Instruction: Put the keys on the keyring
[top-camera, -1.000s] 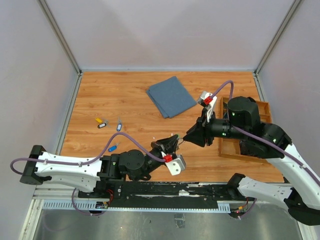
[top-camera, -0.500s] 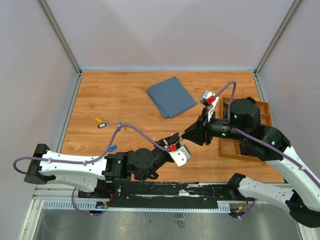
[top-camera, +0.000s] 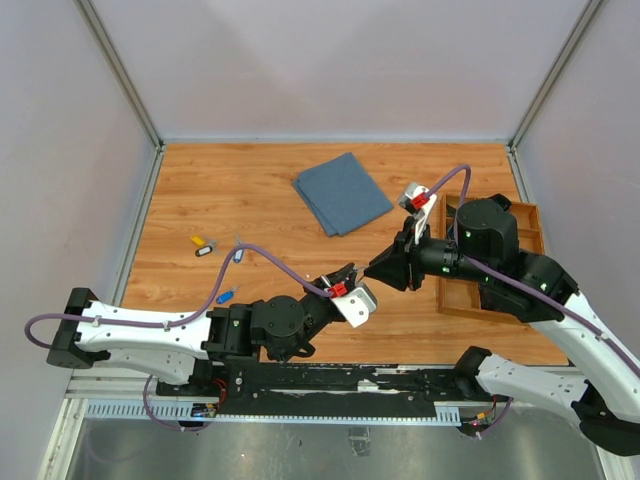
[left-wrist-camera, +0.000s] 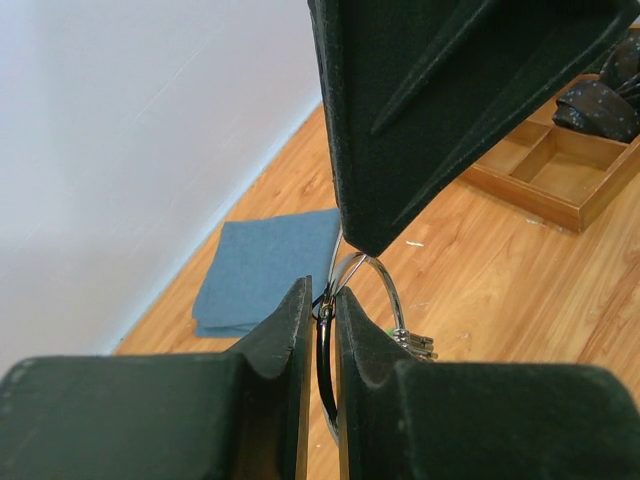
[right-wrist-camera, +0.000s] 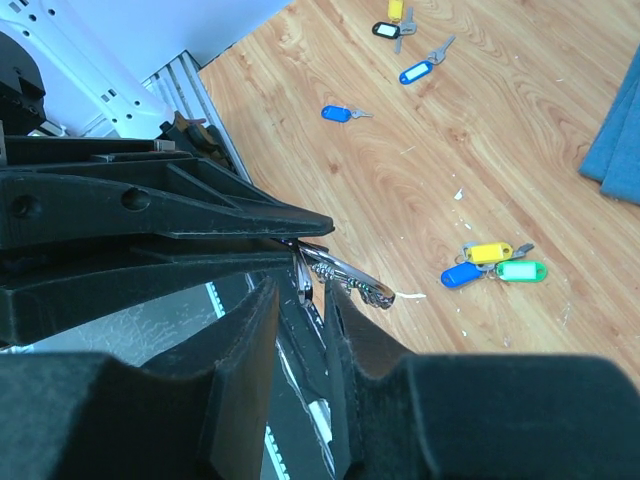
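Keyring (right-wrist-camera: 345, 273) first: where have you got it?

I have it up off the table (top-camera: 250, 200), in the air between the two arms. My left fingers (left-wrist-camera: 285, 345) are clenched on it. The wire runs edge-on down the slot between them, and the free arc and chain bit stick out past the tips.

And the right side?

My right fingers (right-wrist-camera: 245, 335) meet it head-on from the opposite side, tips at the top of the arc, one finger on either side of the wire. I cannot tell from here whether they actually pinch it.

Where are the keys?

All down on the table. A bunch of three (right-wrist-camera: 487, 262), yellow, blue and green, lies below and beyond the ring, nearest the right arm. A loose blue key (right-wrist-camera: 337, 113), another blue one (right-wrist-camera: 415, 72) and a yellow and dark pair (right-wrist-camera: 392, 22) lie well over on the left arm's side.

Containers?

One wooden tray (left-wrist-camera: 560, 178) by the right arm, split into compartments. One compartment holds dark speckled bundles (left-wrist-camera: 600, 100), and I see no key in it. The folded blue cloth (top-camera: 342, 192) carries nothing.
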